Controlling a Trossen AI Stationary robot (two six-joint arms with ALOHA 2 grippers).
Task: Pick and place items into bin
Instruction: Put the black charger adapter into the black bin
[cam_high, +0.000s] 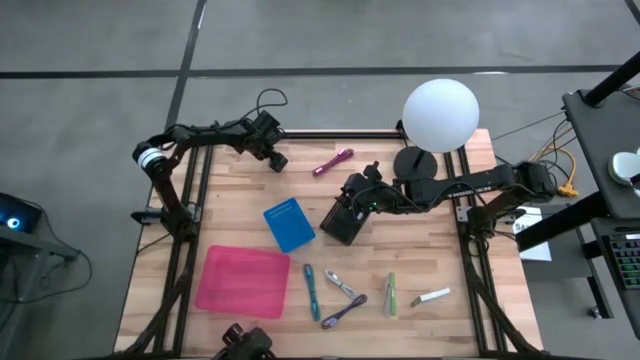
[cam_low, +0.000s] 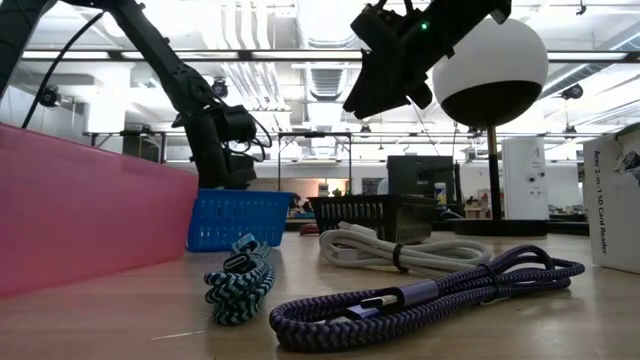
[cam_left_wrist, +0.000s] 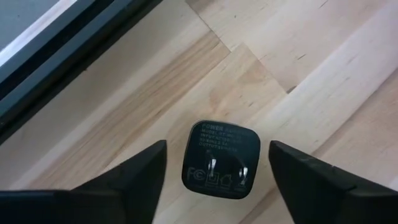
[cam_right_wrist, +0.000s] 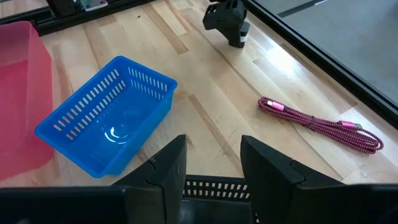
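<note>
The wooden table (cam_high: 420, 250) carries everything. The pink bin (cam_high: 243, 280), the largest container, lies well off from both grippers, about equally far from each, and is probably the target. The white globe lamp (cam_high: 440, 115) stands just behind the right arm and is no part of the job.

Two small baskets sit between the grippers. The blue basket (cam_right_wrist: 106, 121) is just ahead of the right gripper (cam_right_wrist: 213, 149), and the black basket (cam_high: 345, 218) is directly under it. The low view shows that gripper hanging well above the black basket with its fingers parted, holding nothing.

There are four cables. The magenta cable (cam_high: 332, 161) lies between the two grippers. The teal cable (cam_low: 240, 275), the white cable (cam_low: 400, 250) and the purple cable (cam_low: 430, 295) lie together beyond the baskets, far from the left gripper. A green thing (cam_high: 390, 293) and a white thing (cam_high: 433, 296) lie beside them, too small to identify.

The single black charger plug (cam_left_wrist: 221, 158) lies flat between the left gripper's (cam_high: 274, 156) spread fingers (cam_left_wrist: 134, 171), untouched. I judge the left gripper is lined up to close on it.
</note>
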